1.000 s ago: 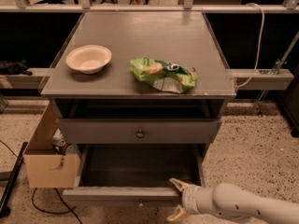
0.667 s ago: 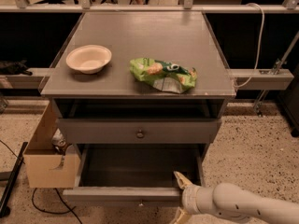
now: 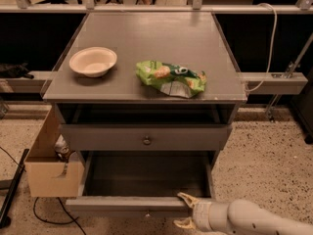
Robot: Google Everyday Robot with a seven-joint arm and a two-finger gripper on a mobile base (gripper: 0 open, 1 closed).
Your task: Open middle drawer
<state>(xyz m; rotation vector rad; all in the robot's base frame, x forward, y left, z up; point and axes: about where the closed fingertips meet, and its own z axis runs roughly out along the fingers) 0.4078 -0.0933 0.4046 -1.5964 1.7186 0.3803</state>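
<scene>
Two jaws, lower (bottom drawer (image 3: 122, 204) rim)

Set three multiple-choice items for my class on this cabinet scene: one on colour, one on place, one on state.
1. The crumpled plastic snack bag on the grey tabletop is: A red; B green; C blue.
2. The robot's pincer is: A above the tabletop; B at the front edge of the wide grey middle drawer; C out of view.
3. The middle drawer is: A pulled out; B shut; C taken off.
Answers: 1 B, its wrapper is green. 2 B, it sits low at that drawer's front, right of centre. 3 A, its inside shows.
</scene>
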